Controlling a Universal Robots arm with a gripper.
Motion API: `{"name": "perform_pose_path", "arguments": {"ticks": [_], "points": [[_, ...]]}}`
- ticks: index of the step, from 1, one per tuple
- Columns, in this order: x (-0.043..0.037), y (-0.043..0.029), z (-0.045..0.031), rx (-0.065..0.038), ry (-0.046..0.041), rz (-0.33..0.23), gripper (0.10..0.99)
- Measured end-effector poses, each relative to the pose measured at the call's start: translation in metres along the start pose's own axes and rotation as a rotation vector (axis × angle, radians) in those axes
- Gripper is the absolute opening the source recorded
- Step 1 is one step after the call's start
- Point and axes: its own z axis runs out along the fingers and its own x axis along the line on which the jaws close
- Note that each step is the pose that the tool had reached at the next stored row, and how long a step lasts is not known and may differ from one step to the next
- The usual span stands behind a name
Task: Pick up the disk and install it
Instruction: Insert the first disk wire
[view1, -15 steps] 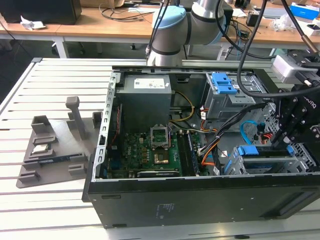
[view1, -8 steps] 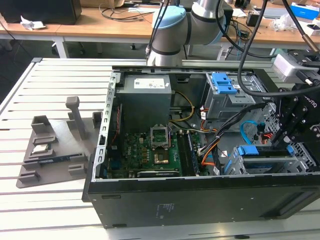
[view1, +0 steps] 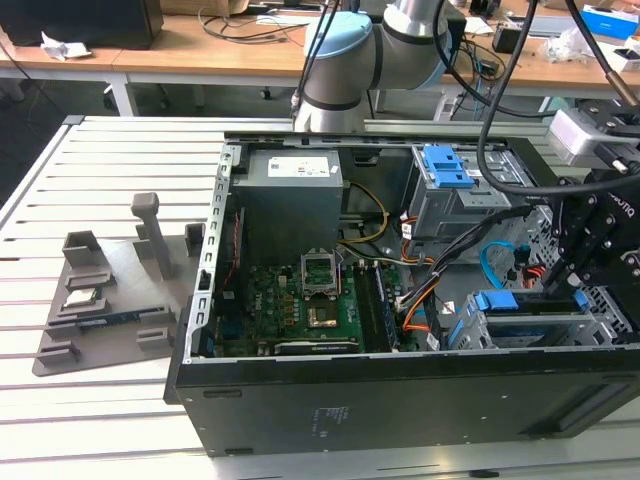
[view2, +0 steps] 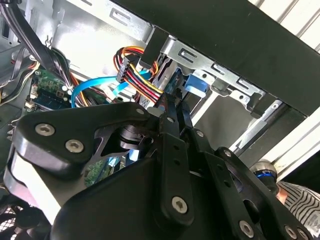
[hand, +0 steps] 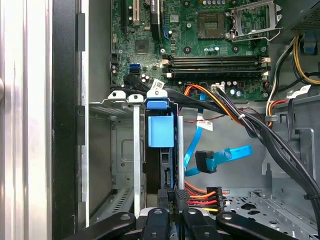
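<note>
The open computer case (view1: 380, 400) lies on a slatted table (view1: 110, 160), its motherboard (view1: 300, 310) at the middle and a grey tray (view1: 110, 300) apart on the exterior view's left. The arm (view1: 350, 60) reaches over the far side. The gripper (view1: 580, 285) hangs at the case's right end — its fingers (view2: 172, 117) closed on the disk (hand: 161, 131), which stands on edge in the drive cage (hand: 127, 150) near the front wall, blue rail (view1: 505, 301) uppermost.
</note>
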Motion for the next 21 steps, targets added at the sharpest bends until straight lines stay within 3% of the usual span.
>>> {"name": "perform_pose_path", "arguments": {"ticks": [9, 10, 11, 12, 14, 16, 18, 21], "points": [[-0.0004, 0.0005, 0.0084, -0.001, -0.0019, 0.000, 0.169], [-0.0004, 0.0005, 0.0086, -0.001, -0.0014, 0.000, 0.176], [-0.0003, 0.0006, 0.0077, 0.000, 0.0002, 0.000, 0.239], [-0.0005, 0.0008, 0.0033, 0.000, 0.0003, 0.000, 0.239], [-0.0061, 0.0020, -0.0158, 0.000, 0.0033, 0.000, 0.224], [-0.0088, 0.0029, -0.0317, 0.000, 0.0069, 0.000, 0.102], [-0.0088, 0.0035, -0.0427, 0.000, 0.0077, 0.000, 0.106], [-0.0086, 0.0037, -0.0467, 0.000, 0.0076, 0.000, 0.106]]}}
